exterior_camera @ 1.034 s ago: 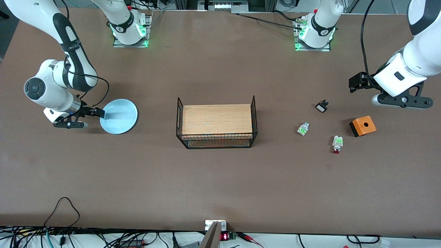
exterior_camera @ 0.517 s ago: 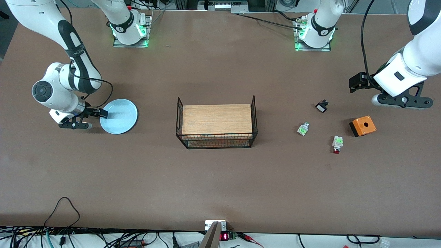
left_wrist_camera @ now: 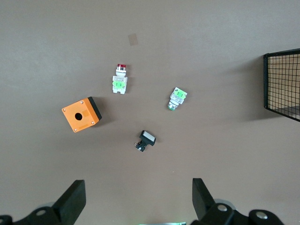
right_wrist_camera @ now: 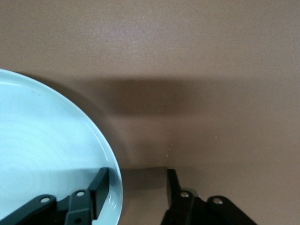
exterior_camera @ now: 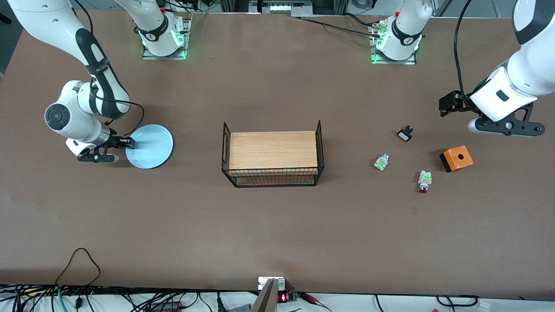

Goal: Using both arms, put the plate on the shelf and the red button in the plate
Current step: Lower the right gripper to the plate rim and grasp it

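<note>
Two arms share the work in the front view; the right end effector (exterior_camera: 125, 142) sits low at the plate (exterior_camera: 151, 147), near the desk edge at the right arm's end, its fingers straddling the rim, one over the inside and one outside, not yet clamped; a raised rim is the only part of so wide a dish that narrow fingers can take, which I judge explains the approach from the side. The wire basket (exterior_camera: 272, 157) with a wooden board in it stands mid-desk, probably the drop point. The left end effector (exterior_camera: 505, 125) waits aloft toward the left arm's end of the desk.

In the left wrist view that end effector (left_wrist_camera: 138, 199) is spread wide and empty, looking down on four small parts: the red button (left_wrist_camera: 120, 78), a white-green part without cap (left_wrist_camera: 177, 98), a black-and-white one (left_wrist_camera: 146, 140) and an orange box (left_wrist_camera: 81, 114); all lie apart, so the red button is free to be picked.

In the right wrist view one finger (right_wrist_camera: 99, 190) rests inside the plate (right_wrist_camera: 47, 159), the other on the bare desk (right_wrist_camera: 211, 84) just outside the rim; a gap shows, so the grip looks unfinished.
</note>
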Robot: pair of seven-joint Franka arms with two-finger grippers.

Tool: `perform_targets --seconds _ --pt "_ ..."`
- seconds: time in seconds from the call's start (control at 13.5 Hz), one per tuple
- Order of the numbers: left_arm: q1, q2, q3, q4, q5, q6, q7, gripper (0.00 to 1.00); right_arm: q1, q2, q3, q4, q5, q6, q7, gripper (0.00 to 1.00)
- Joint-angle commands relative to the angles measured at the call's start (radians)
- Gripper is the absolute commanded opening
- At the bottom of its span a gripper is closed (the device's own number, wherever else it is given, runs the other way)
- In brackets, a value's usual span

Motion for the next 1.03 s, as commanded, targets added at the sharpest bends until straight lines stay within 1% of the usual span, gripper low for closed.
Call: perform_targets --seconds 0.0,0.07,0.44,0.67,0.81,0.96 --pt "0.002 0.016 0.000 0.030 0.017 -0.011 0.014 1.00 0.000 -0.011 0.006 -0.010 0.008 0.006 -0.015 0.04" --pt "0.004 0.016 0.000 0.031 0.017 -0.011 0.014 1.00 0.001 -0.012 0.007 -0.010 0.008 0.003 -0.011 0.00" --pt "0.002 0.014 0.000 0.030 0.017 -0.011 0.014 1.00 0.009 -0.048 0.010 -0.007 0.008 -0.042 -0.007 0.00" --pt "-0.001 0.016 0.000 0.031 0.017 -0.011 0.014 1.00 0.014 -0.135 0.032 -0.003 0.025 -0.152 0.009 0.00" --pt "-0.002 0.014 0.000 0.031 0.017 -0.011 0.014 1.00 0.038 -0.205 0.032 0.000 0.054 -0.230 0.026 0.00" --pt "-0.004 0.014 0.000 0.031 0.018 -0.011 0.014 1.00 0.046 -0.258 0.032 0.031 0.064 -0.321 0.060 0.00"
